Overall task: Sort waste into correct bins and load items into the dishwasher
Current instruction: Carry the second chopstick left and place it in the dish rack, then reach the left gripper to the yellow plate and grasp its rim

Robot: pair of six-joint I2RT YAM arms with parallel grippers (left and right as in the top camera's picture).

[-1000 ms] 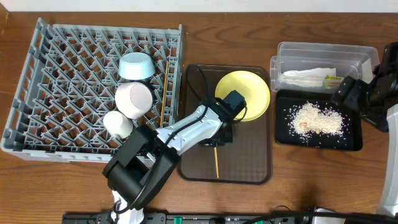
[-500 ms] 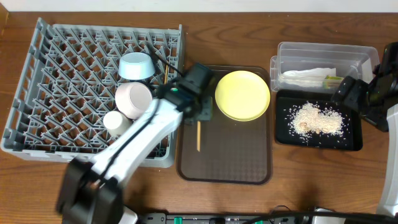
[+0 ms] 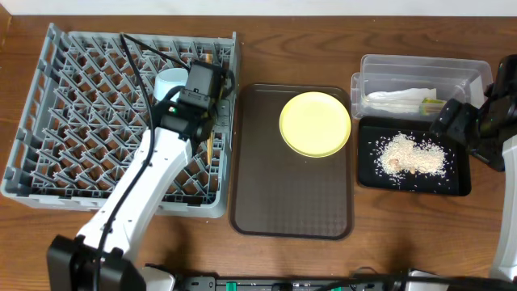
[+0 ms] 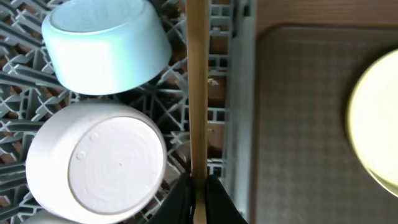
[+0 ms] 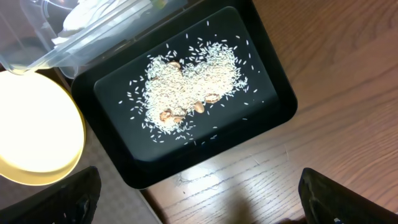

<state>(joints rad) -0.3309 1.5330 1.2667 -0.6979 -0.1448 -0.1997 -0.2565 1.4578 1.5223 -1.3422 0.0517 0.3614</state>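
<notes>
Firmly, left tool (image 4: pixel 198 188) pinches chopstick (image 4: pixel 197 87) above dishwasher (image 4: pixel 231 124).

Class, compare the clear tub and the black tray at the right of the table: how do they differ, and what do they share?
The clear tub is see-through with tall walls; the black tray is opaque and shallow. The tub holds a white napkin; the tray holds scattered rice. Both are rectangular, similar in footprint, and side by side.
</notes>
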